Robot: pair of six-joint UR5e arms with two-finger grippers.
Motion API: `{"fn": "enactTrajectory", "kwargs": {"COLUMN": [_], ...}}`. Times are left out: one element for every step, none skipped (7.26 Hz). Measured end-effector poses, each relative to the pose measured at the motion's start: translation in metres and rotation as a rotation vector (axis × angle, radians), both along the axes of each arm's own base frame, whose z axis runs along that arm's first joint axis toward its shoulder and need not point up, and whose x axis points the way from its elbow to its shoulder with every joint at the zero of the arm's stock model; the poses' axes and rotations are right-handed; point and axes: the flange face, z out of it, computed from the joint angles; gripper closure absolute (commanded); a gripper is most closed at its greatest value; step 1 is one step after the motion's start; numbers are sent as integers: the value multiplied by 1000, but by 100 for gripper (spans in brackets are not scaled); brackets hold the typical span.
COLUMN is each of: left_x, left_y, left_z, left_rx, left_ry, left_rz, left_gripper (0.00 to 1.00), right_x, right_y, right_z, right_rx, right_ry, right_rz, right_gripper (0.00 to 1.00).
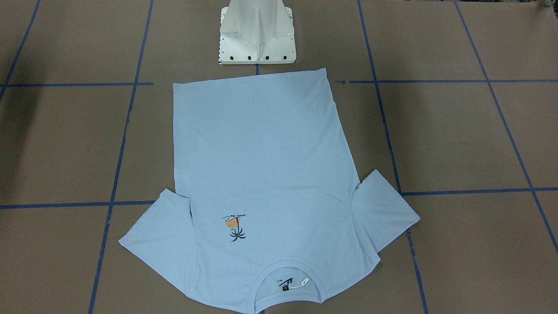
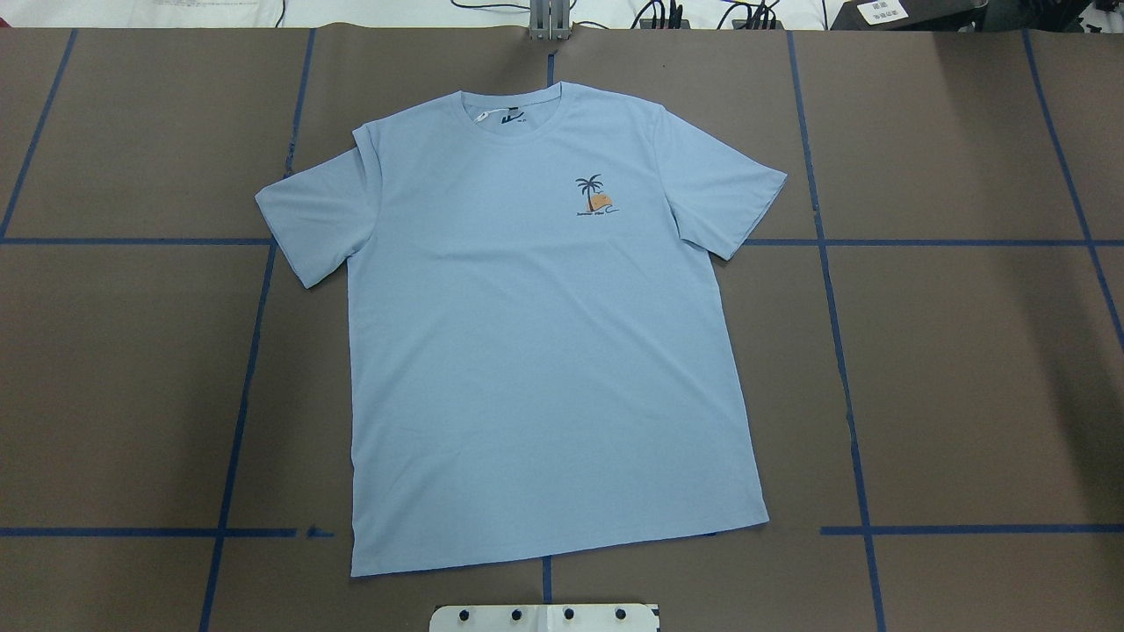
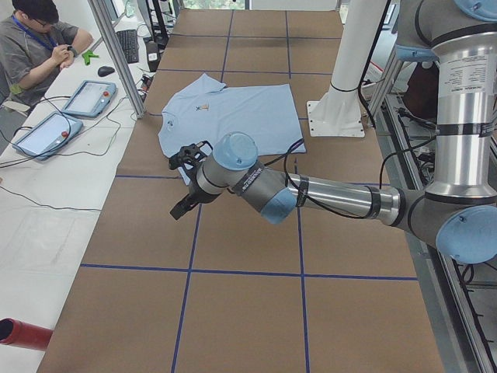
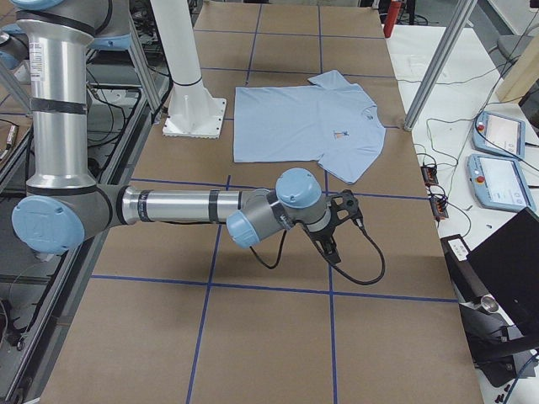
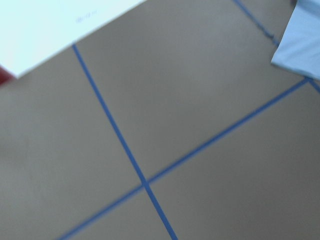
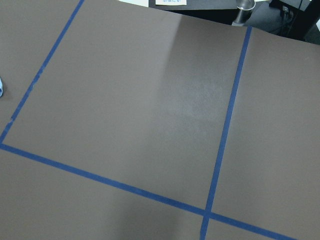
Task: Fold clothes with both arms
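Progress: nil, judging by the layout.

- Finds the light blue T-shirt (image 2: 544,333) spread flat and face up on the brown-papered table (image 2: 966,395), directly in front of the white pedestal base (image 1: 257,32). Hem just beside the base but not touching it, collar at the far end from it.
- Notes both short sleeves splayed outward, none turned in. No crease or fold line in the body. Palm print (image 2: 595,195) and dark neck label (image 1: 285,284) fully exposed.
- Places the left gripper (image 3: 180,210) out over bare table on the base's left side, clear of the cloth. Only a corner of blue fabric in the edge of its wrist view.
- Places the right gripper (image 4: 331,246) likewise on the base's right side, over taped paper, holding nothing of the garment as far as can be made out.
- Cannot tell the stance of either pair of jaws; seen from the side cameras only, and possibly too small to read anyway.

Outstanding, by judgement: approach to the shirt, grasp at two points, sleeve folds, then the lengthwise fold. All folding yet to do.
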Motion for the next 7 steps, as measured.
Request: {"fn": "enactTrajectory", "kwargs": {"left_x": [0,0,0,0,0,0,0], "left_y": [-3,-4,-4,-4,-4,-4,-4], "left_z": [-5,-8,-9,-10,-9,-8,-8], "left_rx": [3,5,7,14,22,26,28], "left_ry": [12,16,18,18,18,18,18], "left_rz": [-10,-14,-15,-16,-16,-16,-16], "left_gripper": [0,0,0,0,0,0,0], "right_x": [-22,-61,-112,-169,-227,-282,-331], "right_y": [-34,-68,-95,-112,-119,-125,-129], "right_z": [-21,-58,-98,-131,-154,-163,-157], "right_rx": [-14,-57,-99,-128,-147,-155,-146], "right_ry": [-34,-84,-120,-135,-152,-169,-176], "right_rz": [-1,16,41,81,136,189,231], "right_gripper": [0,2,7,12,15,16,19]}}
